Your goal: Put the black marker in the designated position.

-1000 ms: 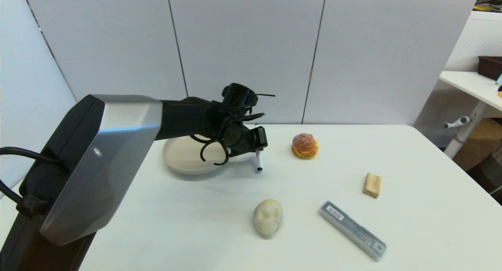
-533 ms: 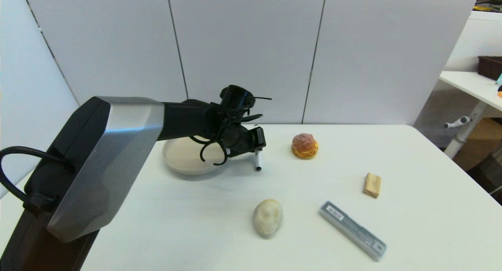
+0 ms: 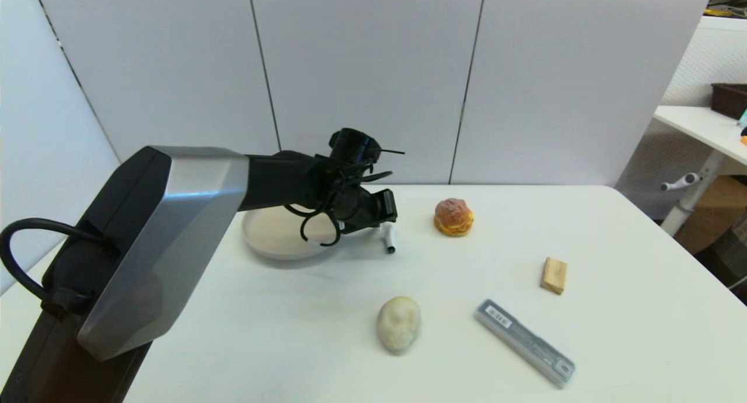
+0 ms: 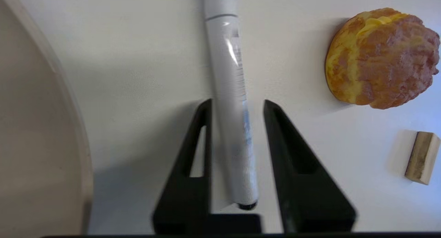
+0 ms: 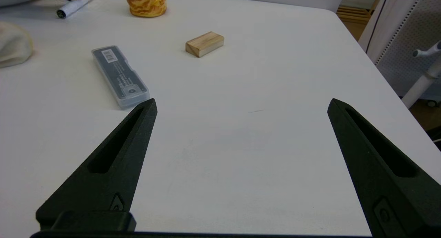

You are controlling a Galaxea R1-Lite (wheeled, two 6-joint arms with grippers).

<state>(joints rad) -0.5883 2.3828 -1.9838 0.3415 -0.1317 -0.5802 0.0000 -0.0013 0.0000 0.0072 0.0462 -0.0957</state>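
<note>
Out of the frame the right gripper (image 5: 241,107) idles wide open, while at mid-frame the left gripper (image 4: 237,103) stands slightly parted around the slim white-barrelled black marker (image 3: 388,239), apparently released on the white tabletop (image 3: 613,344), leaving only withdrawal; beyond, the shallow beige plate (image 3: 262,231) looks empty.

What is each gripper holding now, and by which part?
Neither, it seems. The left gripper straddles the black marker near one end, but a gap shows beside one finger; the marker lies on the table. The right gripper is open, empty.
</note>
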